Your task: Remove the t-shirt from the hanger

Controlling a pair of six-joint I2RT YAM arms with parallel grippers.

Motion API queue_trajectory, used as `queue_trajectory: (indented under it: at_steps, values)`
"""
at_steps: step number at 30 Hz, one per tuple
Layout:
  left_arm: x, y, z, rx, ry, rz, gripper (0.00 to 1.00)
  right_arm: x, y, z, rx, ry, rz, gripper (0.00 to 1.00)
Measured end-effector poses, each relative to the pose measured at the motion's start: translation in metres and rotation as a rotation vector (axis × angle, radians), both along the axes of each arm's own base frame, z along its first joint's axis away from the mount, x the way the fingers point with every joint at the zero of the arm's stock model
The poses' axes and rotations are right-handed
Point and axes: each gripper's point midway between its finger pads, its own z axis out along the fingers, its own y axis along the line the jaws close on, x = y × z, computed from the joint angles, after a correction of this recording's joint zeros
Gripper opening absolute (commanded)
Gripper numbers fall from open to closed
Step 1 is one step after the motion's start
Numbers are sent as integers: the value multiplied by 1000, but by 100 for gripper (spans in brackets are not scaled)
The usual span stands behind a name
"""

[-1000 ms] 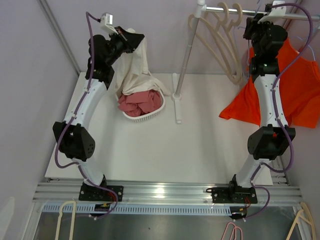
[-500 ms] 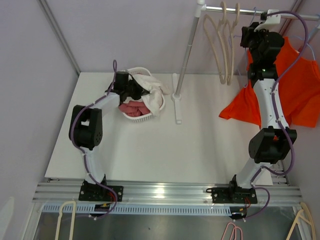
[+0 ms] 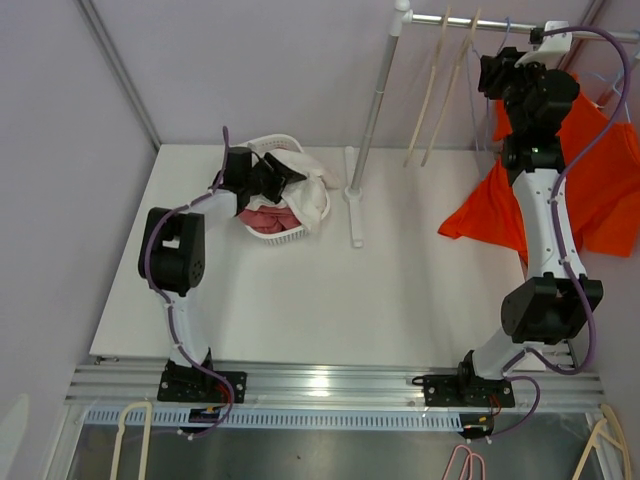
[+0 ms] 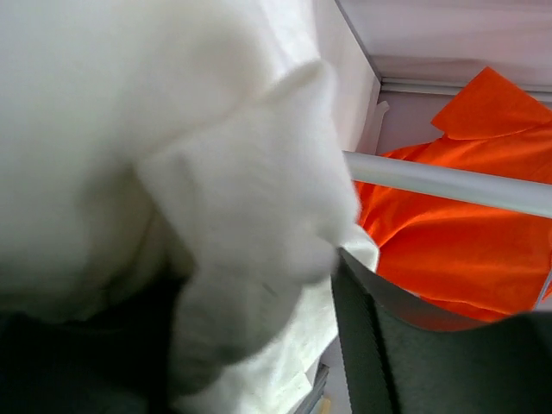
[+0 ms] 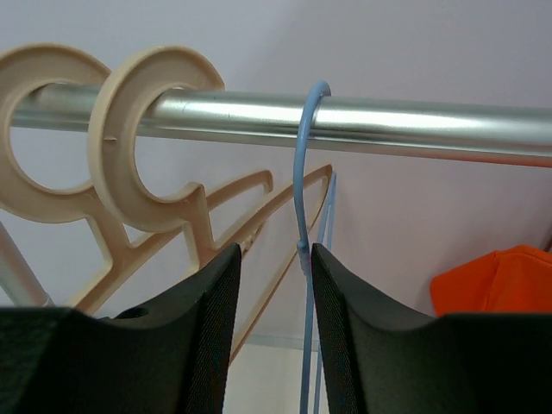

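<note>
The white t-shirt [image 3: 305,185] lies draped over the white basket [image 3: 275,236] at the table's back left. It fills much of the left wrist view [image 4: 172,129]. My left gripper [image 3: 272,178] is right at the basket, open, with white cloth lying loose between its fingers [image 4: 259,285]. The thin blue hanger [image 5: 301,172] hangs bare by its hook on the metal rail [image 5: 388,125]. My right gripper [image 3: 488,75] is up at the rail, open [image 5: 274,259]. The hanger's neck stands between its fingers, close to the right one.
Two cream hangers [image 3: 435,90] hang on the rail left of the blue one [image 5: 138,138]. An orange garment [image 3: 600,180] hangs at the far right. The rack's pole [image 3: 375,100] and foot stand at the back middle. Pink clothes [image 3: 265,215] lie in the basket.
My left arm came down from holding the white t-shirt raised and laid it on the basket, then its jaws opened. My right gripper's jaws opened around the blue hanger; the cream hangers swung.
</note>
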Motion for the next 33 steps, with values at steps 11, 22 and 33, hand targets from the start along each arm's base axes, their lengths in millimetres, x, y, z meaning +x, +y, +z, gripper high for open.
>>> queue_trajectory:
  at_steps: [11,22,33]
  values:
    - [5,23,91,203,-192,88,99,-52,-23,24,54,37,-108,49]
    - [-24,30,162,416,-371,142,100,-112,-111,38,176,124,-440,99]
    - [-34,49,215,560,-497,220,99,-109,-168,14,83,208,-698,100]
